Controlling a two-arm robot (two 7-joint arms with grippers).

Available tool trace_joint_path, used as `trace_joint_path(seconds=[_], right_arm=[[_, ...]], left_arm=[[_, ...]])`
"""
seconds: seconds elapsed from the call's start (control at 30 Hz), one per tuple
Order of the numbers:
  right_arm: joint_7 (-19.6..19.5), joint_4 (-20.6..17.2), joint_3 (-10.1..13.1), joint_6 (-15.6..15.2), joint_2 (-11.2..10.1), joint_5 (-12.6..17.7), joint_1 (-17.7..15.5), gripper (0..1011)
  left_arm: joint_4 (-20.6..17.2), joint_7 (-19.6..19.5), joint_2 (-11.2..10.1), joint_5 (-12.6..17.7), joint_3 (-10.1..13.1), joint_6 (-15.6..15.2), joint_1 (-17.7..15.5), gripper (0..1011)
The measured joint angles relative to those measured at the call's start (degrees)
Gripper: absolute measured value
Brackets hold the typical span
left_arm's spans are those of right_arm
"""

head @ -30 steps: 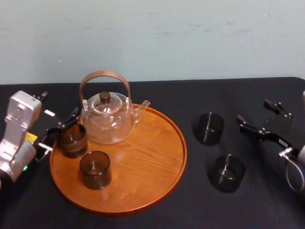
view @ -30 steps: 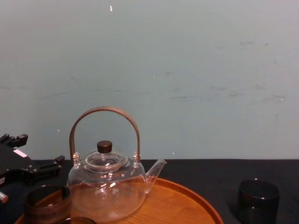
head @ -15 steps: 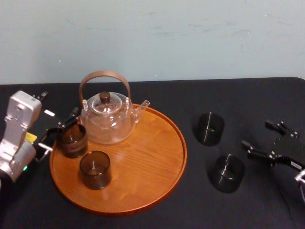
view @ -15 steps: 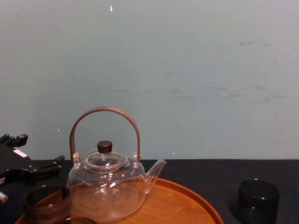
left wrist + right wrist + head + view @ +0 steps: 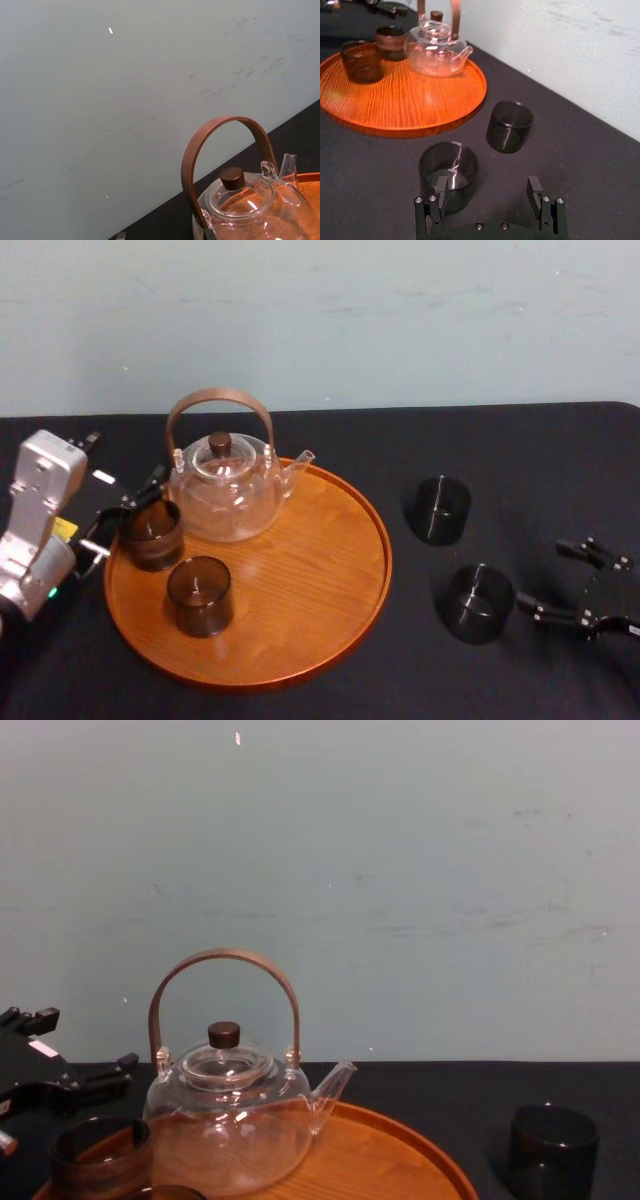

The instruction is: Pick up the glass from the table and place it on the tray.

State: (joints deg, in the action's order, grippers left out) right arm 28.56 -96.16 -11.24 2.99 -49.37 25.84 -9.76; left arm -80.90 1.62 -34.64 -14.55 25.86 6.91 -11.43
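Right gripper (image 5: 487, 185), jaws apart, is just beside the nearer table glass (image 5: 451, 161); left gripper (image 5: 125, 515) idle by the tray (image 5: 330, 570)

Tray (image 5: 430, 1148) — near edge in frame in the head view

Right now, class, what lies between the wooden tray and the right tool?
In the head view, the nearer dark glass stands between the tray and the open right tool, on black cloth; the farther dark glass sits behind that line.
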Motion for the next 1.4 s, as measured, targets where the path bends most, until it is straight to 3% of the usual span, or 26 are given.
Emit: trace_joint_path(seconds=[0.57, 1.4], right_arm=[[5.81, 0.64, -1.06, -0.07, -0.69, -3.65, -0.02, 1002], [6.18, 3.39, -4.24, -4.38, 3.34, -4.53, 4.56, 1002]], left_arm=[[0.0, 0.0, 0.0, 0.0, 0.0, 0.0, 0.0, 1001], [0.0, 0.0, 0.0, 0.0, 0.0, 0.0, 0.0, 1001]])
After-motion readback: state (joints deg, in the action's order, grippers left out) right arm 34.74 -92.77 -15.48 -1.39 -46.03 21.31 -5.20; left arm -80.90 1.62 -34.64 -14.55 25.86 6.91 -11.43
